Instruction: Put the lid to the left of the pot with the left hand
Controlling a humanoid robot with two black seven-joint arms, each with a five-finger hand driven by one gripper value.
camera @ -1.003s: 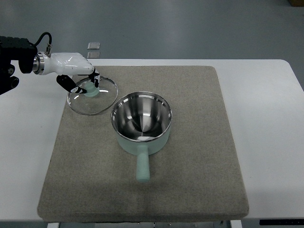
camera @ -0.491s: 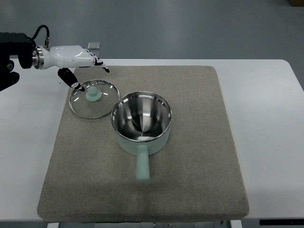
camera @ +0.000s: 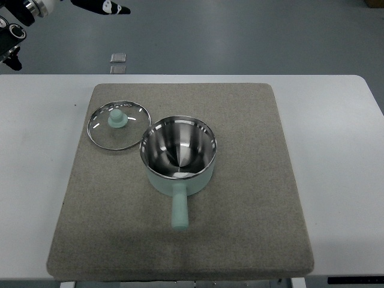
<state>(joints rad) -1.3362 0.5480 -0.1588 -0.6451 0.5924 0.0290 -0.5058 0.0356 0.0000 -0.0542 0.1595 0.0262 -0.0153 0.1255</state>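
Note:
The glass lid (camera: 119, 125), with a steel rim and a mint-green knob, lies flat on the grey mat (camera: 252, 180). It rests just left of and slightly behind the pot, its rim nearly touching the pot's. The mint pot (camera: 179, 153) stands upright with its steel inside showing and its handle (camera: 180, 211) pointing toward the near edge. My left hand (camera: 102, 6) is raised at the top-left corner, well clear of the lid, mostly cut off by the frame; its dark fingers hold nothing. No right arm shows.
The mat covers the middle of a white table (camera: 336, 150). Two small grey squares (camera: 119, 58) lie on the floor beyond the table's far edge. The left arm's dark wrist (camera: 12, 33) shows at the upper left edge.
The left hand has let go of the lid's knob, then lifted up and away to the top-left corner. The lid stays flat on the mat; the pot has not moved.

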